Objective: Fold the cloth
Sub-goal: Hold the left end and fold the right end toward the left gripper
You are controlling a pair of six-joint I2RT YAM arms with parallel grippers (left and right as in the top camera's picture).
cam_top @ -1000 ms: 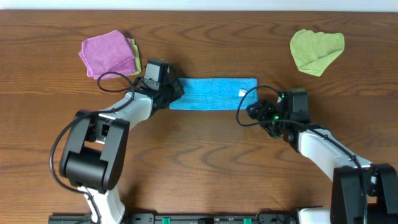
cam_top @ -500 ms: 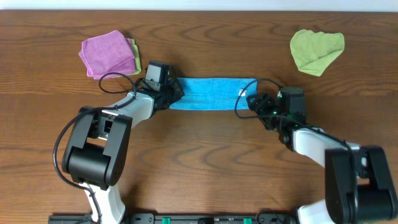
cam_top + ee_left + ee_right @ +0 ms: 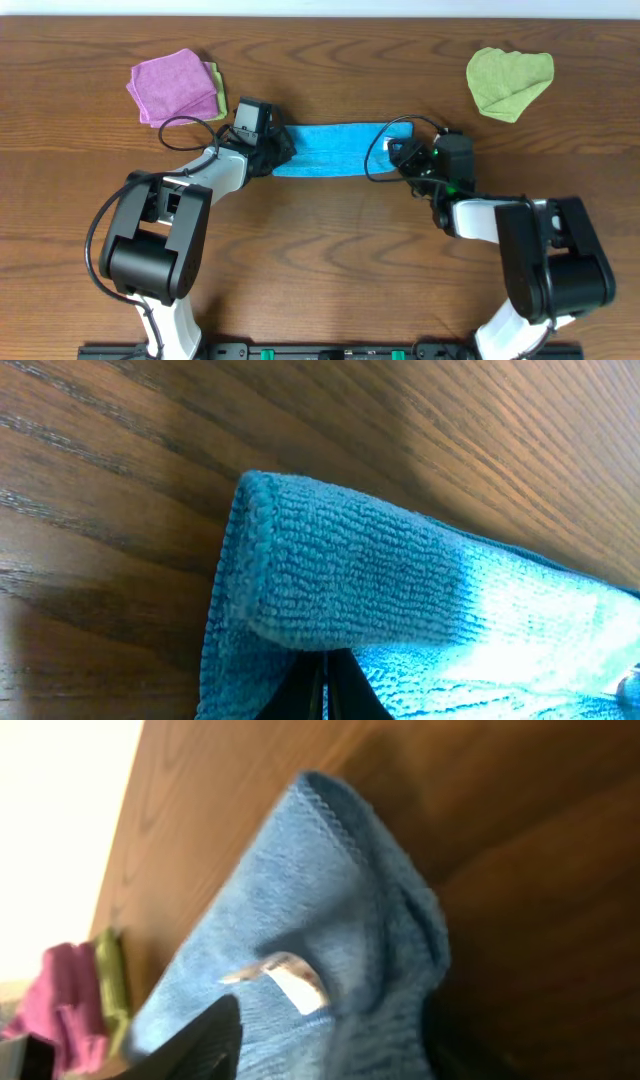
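Note:
The sky-blue cloth (image 3: 335,148) lies as a long folded strip across the table's middle. Its white tag (image 3: 388,148) is near the right end. My left gripper (image 3: 278,150) is at the strip's left end. In the left wrist view its fingers (image 3: 325,692) are pressed together on the cloth (image 3: 350,570), whose end curls up over them. My right gripper (image 3: 400,155) is at the right end. In the right wrist view its fingers (image 3: 335,1040) stand wide apart, with the bunched cloth end (image 3: 300,910) and tag (image 3: 290,982) between them.
A pink-purple cloth (image 3: 175,85) lies on a lime-green one (image 3: 213,80) at the back left. Another lime-green cloth (image 3: 508,80) lies at the back right. The table is dark wood (image 3: 330,260).
My right gripper has moved left and up onto the cloth's right end, now straddling it. The left gripper has stayed at the left end.

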